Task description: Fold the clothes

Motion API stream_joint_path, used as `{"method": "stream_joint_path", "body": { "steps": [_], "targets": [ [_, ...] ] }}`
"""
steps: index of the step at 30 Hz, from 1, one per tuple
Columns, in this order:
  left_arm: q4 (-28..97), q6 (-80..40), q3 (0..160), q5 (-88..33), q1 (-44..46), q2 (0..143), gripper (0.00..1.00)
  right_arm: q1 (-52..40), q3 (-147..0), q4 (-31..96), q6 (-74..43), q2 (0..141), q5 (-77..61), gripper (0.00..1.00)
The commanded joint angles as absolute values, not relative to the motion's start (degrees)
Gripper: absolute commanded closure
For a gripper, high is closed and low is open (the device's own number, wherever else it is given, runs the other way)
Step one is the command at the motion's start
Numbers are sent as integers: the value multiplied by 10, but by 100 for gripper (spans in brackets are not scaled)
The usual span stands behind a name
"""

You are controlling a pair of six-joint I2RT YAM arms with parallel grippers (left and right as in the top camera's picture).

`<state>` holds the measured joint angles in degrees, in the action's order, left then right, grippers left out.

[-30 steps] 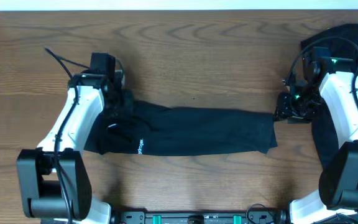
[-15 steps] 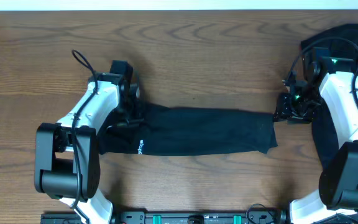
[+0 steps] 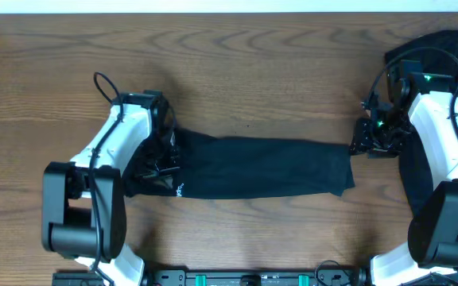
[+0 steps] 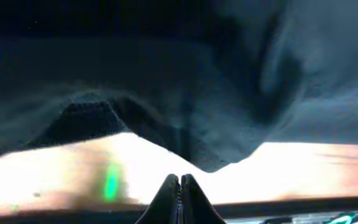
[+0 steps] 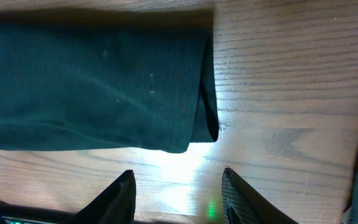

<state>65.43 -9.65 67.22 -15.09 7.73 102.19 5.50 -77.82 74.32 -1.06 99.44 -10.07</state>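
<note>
Some tiny white lettering (image 3: 180, 189), unreadable, on clothes (image 3: 269, 167)

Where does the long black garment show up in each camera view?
Overhead: the black garment stretches sideways across the middle of the picture.
Left wrist: it fills the upper part, seen close up.
Right wrist: it covers the upper left, ending at a straight edge.
Shared landmark: the wooden table under it, washed out by glare in the left wrist view.
</note>
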Motion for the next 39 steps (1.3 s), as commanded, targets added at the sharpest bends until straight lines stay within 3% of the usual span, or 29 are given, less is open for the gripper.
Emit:
{"method": "stream_joint_path", "body": {
  "steps": [1,6,10,22,26,33,39],
  "targets": [
    [602,-97,690,-145,77,977,94,52,-780,743,-19,982,-105,57],
    [494,-95,683,-95,79,979,94,52,-780,740,-19,982,-105,57],
    [475,-100,678,-101,79,1016,94,52,-780,740,-19,982,-105,57],
    [710,-109,678,-152,79,1040,94,52,-780,743,-19,982,-105,58],
    [733,-78,679,-176,79,1016,94,52,-780,743,-19,982,-105,59],
    [618,-78,683,-135,77,934,94,52,-780,743,-19,982,-105,59],
    [510,-78,667,-96,77,945,94,52,-780,744,-19,982,-105,59]
  ]
}}
